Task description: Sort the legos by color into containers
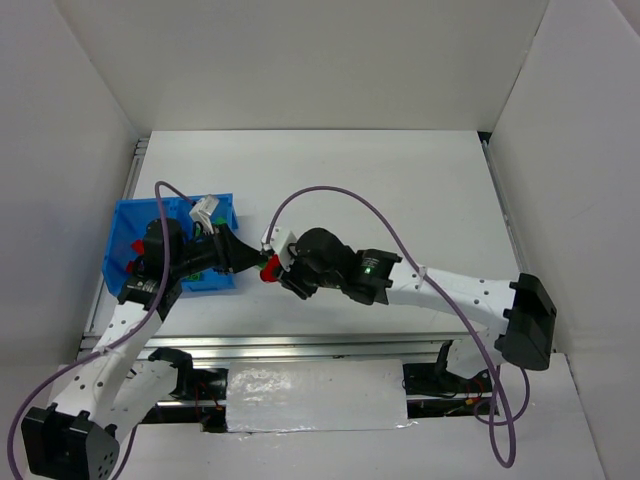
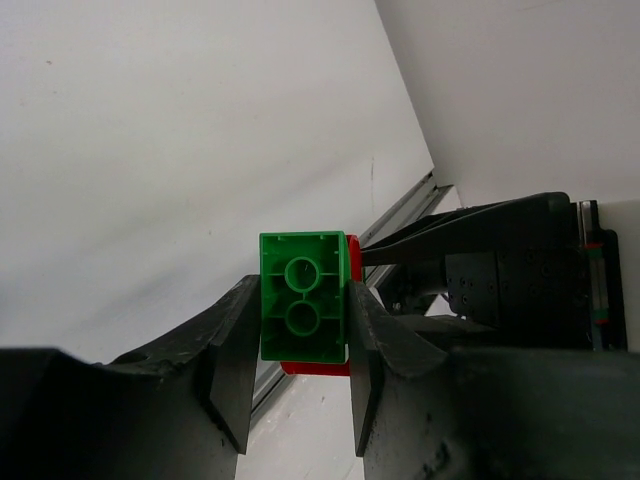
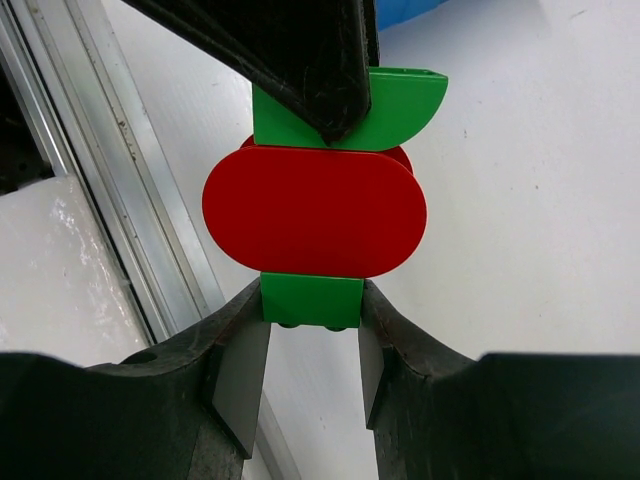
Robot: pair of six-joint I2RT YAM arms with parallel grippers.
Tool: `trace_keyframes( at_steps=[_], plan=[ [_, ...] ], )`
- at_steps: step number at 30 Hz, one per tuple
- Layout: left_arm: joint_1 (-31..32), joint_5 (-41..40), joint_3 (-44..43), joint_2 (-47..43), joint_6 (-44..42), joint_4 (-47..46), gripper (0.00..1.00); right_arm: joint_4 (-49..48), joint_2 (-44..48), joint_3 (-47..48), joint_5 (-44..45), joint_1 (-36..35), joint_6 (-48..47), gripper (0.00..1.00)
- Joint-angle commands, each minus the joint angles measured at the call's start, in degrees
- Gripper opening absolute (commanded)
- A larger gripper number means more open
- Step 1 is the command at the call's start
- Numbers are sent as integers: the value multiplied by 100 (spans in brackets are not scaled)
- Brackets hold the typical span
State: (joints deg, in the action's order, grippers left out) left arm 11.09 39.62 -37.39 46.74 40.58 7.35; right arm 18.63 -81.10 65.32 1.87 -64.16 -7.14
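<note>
Gripping a joined red-and-green lego stack [image 1: 268, 270] from both ends, over the table [image 1: 400, 180], just right of the blue bin [image 1: 122, 222]. Clamping the left gripper [image 2: 303, 335] on 1 green brick [image 2: 302, 300]. Clamping the right gripper [image 3: 312, 350] on a second green brick [image 3: 311, 298], with the red oval plate [image 3: 314, 210] sitting between.

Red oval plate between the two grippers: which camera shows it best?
Right wrist: the red oval plate faces the lens, outline nearly whole, green bricks above and below. Left wrist shows only its red slivers behind green. Top external shows a small red speck.
</note>
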Motion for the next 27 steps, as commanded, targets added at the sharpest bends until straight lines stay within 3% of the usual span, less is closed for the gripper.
trace_keyframes(
  at_steps=[1, 3, 5, 6, 9, 11, 14, 17, 18, 19, 24, 27],
  plan=[
    [60, 1056, 100, -86, 240, -929, 9, -755, 323, -36, -125, -79, -25, 0],
    [60, 1057, 56, -130, 214, -894, 0, -878, 437, -168, -99, -79, 10, 2],
    [60, 1004, 30, -209, 222, -876, 0, -1054, 559, -317, -81, -70, 37, 11],
    [60, 1004, 21, -244, 249, -937, 0, -1177, 604, -370, -73, -70, 63, 23],
    [60, 987, 12, -367, 380, -1060, 0, -1318, 718, -494, -81, -79, 81, 30],
    [60, 952, -32, -438, 433, -1070, 0, -1388, 788, -581, -38, -70, 107, 43],
    [60, 890, -76, -482, 442, -1034, 0, -1485, 876, -652, 6, -62, 116, 45],
    [60, 899, -76, -429, 425, -1034, 0, -1599, 982, -722, -2, -53, 107, 35],
    [60, 916, -58, -420, 433, -1052, 0, -1617, 1008, -740, -2, -70, 107, 18],
    [60, 942, -50, -394, 442, -1078, 0, -1661, 1052, -775, 32, -53, 116, 15],
    [60, 776, -67, -324, 319, -886, 0, -1740, 1053, -802, 217, -62, 125, 6],
    [60, 189, -339, -341, 109, -306, 0, -1723, 965, -801, 393, -53, 125, 4]
  ],
)
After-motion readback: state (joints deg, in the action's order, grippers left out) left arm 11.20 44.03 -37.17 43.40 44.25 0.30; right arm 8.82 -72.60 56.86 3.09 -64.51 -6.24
